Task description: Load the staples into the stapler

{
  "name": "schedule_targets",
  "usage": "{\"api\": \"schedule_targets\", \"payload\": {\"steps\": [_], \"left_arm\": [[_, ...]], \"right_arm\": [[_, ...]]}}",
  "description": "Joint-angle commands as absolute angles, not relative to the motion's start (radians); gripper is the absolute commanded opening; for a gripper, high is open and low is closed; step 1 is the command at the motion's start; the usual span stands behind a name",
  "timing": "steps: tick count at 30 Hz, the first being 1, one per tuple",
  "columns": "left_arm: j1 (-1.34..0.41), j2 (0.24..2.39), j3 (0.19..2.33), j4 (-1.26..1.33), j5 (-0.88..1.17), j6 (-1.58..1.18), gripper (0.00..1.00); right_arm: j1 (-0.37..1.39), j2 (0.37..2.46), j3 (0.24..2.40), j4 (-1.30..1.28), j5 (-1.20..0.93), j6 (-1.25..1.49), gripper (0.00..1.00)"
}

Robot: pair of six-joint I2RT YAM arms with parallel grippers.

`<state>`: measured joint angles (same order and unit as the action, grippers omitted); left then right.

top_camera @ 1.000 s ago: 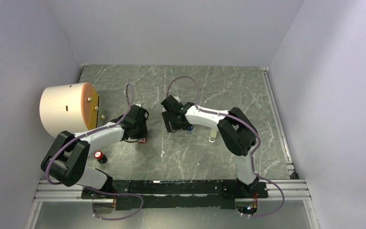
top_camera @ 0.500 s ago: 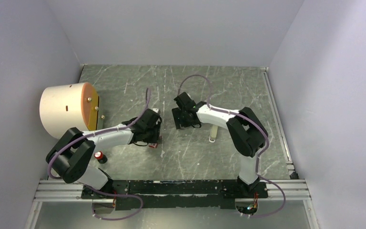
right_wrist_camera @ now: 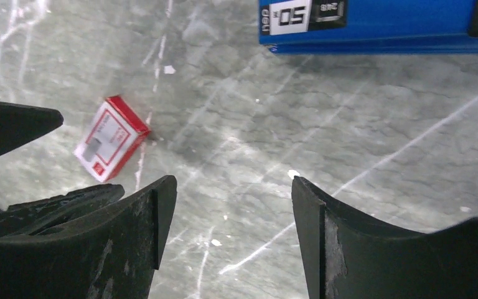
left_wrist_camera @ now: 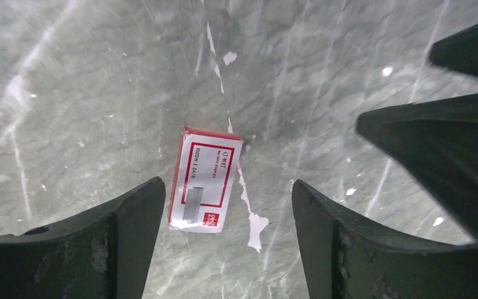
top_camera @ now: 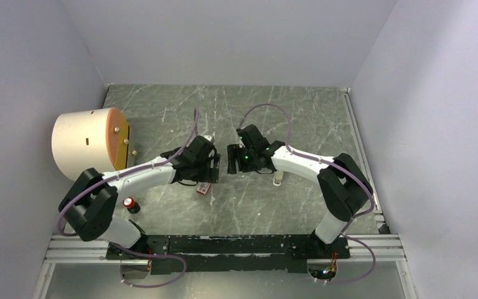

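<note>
A small red staple box (left_wrist_camera: 204, 179) with a white label lies flat on the marble table, also seen in the top view (top_camera: 203, 188) and the right wrist view (right_wrist_camera: 110, 138). The staples themselves do not show. My left gripper (left_wrist_camera: 227, 187) hovers open above the box, which lies near its left finger, untouched. The blue stapler (right_wrist_camera: 373, 23) lies along the top edge of the right wrist view, beyond my right gripper (right_wrist_camera: 233, 182), which is open and holds nothing. In the top view the left gripper (top_camera: 215, 166) and the right gripper (top_camera: 231, 159) face each other closely.
A large beige drum (top_camera: 87, 144) lies on its side at the left wall. A red-capped little cylinder (top_camera: 129, 204) stands near the left arm's base. A pale beige bar (top_camera: 277, 179) lies under the right forearm. Walls close three sides.
The left gripper carried the red box rightward, then opened, and the box now lies loose on the table. The right gripper shifted right and stayed open.
</note>
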<state>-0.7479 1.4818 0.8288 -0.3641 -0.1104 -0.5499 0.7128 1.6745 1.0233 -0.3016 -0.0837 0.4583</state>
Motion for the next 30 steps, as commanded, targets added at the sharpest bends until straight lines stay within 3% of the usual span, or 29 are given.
{"api": "schedule_targets", "payload": {"steps": [1,3,9,17,23,30], "left_arm": [[-0.753,1.409,0.864,-0.467,-0.207,-0.642,0.75],[-0.752,1.364,0.833,-0.483,-0.247,-0.697,0.71],[-0.751,1.201,0.715,-0.482,-0.307,-0.847,0.76],[-0.751,1.058,0.612,-0.423,-0.375,-0.964,0.65],[-0.751,1.013,0.547,-0.396,-0.407,-1.016,0.47],[-0.75,0.967,0.464,-0.333,-0.379,-0.972,0.51]], "right_arm": [[0.723,1.695,1.022,-0.203,-0.16,0.564,0.7],[0.746,1.715,1.037,-0.173,-0.173,0.591,0.65],[0.793,1.828,1.128,-0.145,-0.171,0.656,0.61],[0.838,1.948,1.241,-0.135,-0.149,0.681,0.45],[0.886,2.022,1.331,-0.164,-0.114,0.66,0.48],[0.922,2.108,1.433,-0.242,-0.154,0.669,0.52]]}}
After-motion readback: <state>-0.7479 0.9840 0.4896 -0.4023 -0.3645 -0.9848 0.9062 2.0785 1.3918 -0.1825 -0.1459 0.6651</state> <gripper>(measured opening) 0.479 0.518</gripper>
